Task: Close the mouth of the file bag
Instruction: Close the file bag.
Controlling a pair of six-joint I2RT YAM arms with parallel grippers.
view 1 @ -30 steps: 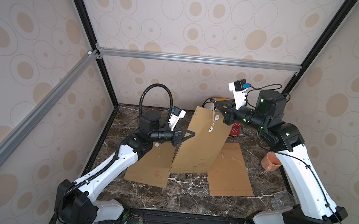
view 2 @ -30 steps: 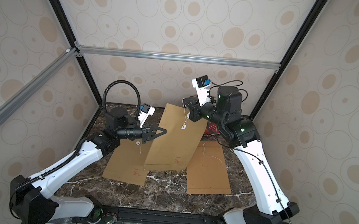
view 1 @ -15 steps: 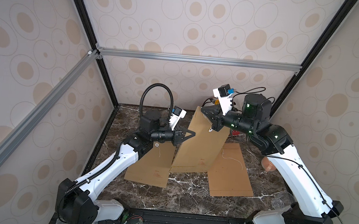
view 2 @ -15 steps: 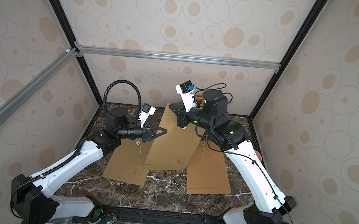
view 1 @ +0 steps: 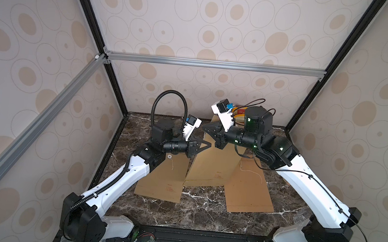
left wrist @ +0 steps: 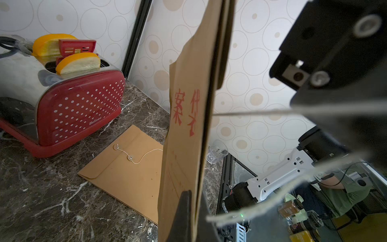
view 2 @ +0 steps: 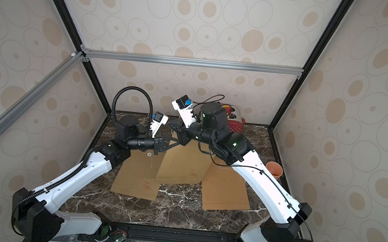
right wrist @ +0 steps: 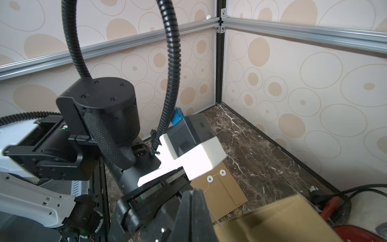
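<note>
Our left arm rises from its base and levels out at the wrist, so that the left gripper (view 1: 210, 143) points across toward the toaster (view 2: 233, 127). Our right arm climbs higher, bends at the elbow in front of the toaster and turns its wrist away from it. This brings the right gripper (view 1: 208, 130) nearly tip to tip with the left in both top views.

"Belinee" is printed in white on the toaster's red, dotted side. The file bag (left wrist: 184, 125) carries large red Chinese characters, 案 among them. Its smaller red print is too small for us to read.

The file bag stands upright on the marble table (view 1: 203, 212), just in front of the toaster. The left gripper is clamped tight on the bag's edge on the side away from the toaster, with 1 finger on each face. The right gripper is pinched fully together at the bag's top, near the toaster. A pale string (left wrist: 251, 112) runs taut from the bag to it. 2 more bags lie flat, one of them close to the toaster.
</note>
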